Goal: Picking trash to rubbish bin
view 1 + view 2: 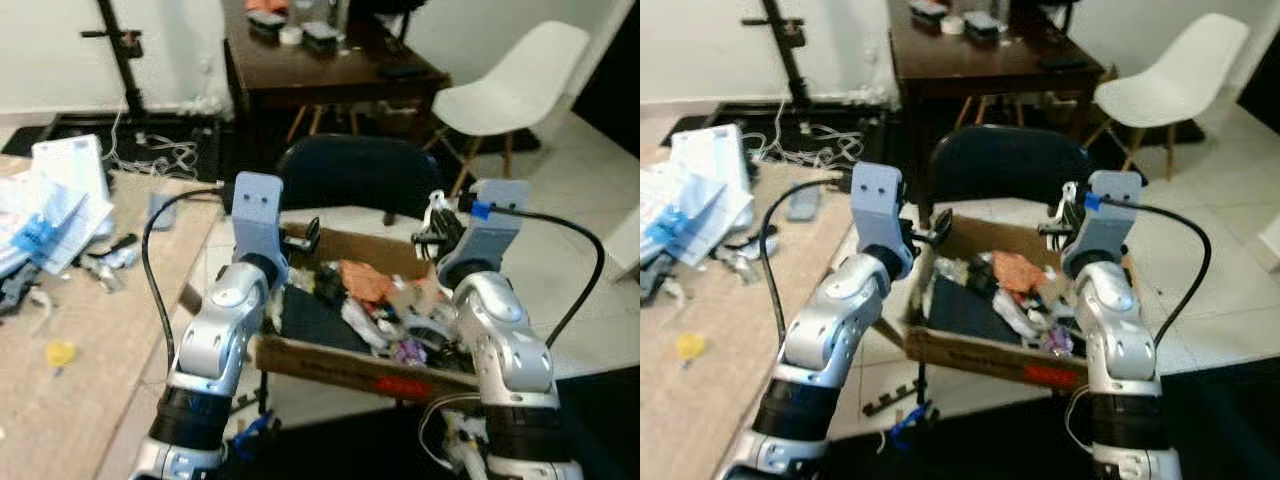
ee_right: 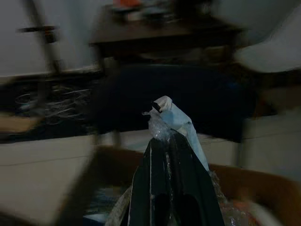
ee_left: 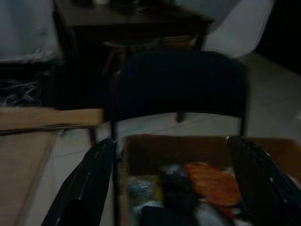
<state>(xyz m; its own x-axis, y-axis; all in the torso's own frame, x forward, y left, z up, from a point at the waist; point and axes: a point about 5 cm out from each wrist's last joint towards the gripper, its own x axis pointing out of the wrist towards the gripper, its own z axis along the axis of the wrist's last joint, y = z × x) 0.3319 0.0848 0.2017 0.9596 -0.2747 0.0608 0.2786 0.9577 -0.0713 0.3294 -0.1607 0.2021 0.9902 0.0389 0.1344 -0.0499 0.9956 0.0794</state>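
An open cardboard box (image 1: 350,364) holding mixed trash, including an orange wrapper (image 1: 364,282), rests on a black chair (image 1: 355,172) between my two arms. My left gripper (image 3: 171,141) hangs open over the box's left side, its fingers (image 3: 89,188) spread wide with nothing between them. My right gripper (image 2: 164,137) is shut on a crumpled white and clear wrapper (image 2: 173,117). It holds this above the box's right far corner, where the gripper (image 1: 438,228) and wrapper (image 1: 436,205) stand well above the rim.
A wooden table (image 1: 90,340) on my left carries papers (image 1: 45,205) and a small yellow scrap (image 1: 60,352). Behind the chair stand a dark table (image 1: 330,70), a white chair (image 1: 515,85), and a black stand (image 1: 125,50) with cables. Pale tiled floor lies to the right.
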